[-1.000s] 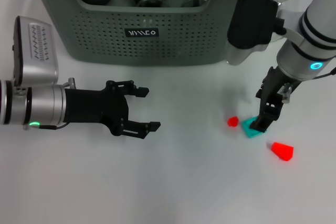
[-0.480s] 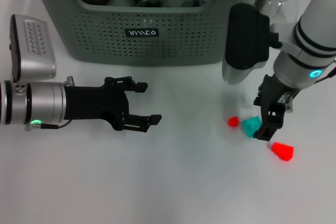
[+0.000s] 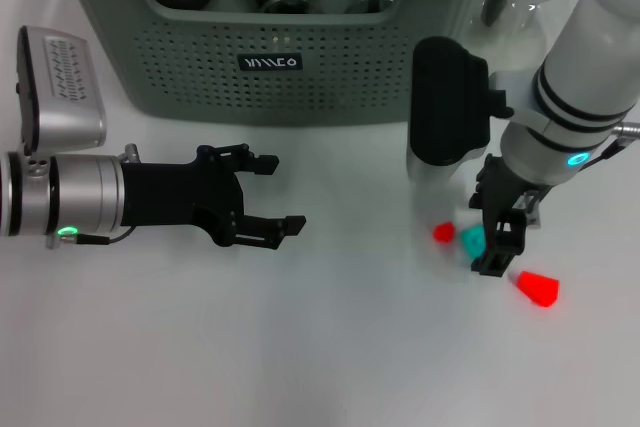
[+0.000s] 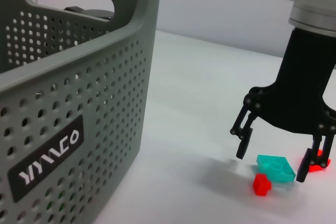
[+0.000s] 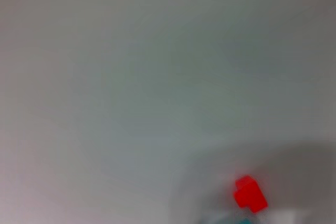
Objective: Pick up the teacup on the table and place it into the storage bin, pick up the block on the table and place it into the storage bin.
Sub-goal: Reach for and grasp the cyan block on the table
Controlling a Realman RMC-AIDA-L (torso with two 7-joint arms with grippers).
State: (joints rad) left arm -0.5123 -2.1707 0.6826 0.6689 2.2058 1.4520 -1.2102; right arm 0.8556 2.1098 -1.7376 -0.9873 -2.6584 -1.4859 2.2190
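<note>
Right gripper (image 3: 490, 243) hangs spread astride the teal block (image 4: 275, 168); small red block (image 4: 261, 184) lies just beside the teal one, so closing could nudge or trap it; left gripper (image 3: 272, 197) idles spread; storage bin (image 3: 200, 67) stands beyond.

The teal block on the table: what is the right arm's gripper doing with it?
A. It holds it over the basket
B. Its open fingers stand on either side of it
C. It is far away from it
B: in the left wrist view the right gripper has open fingers straddling the teal block on the table.
</note>
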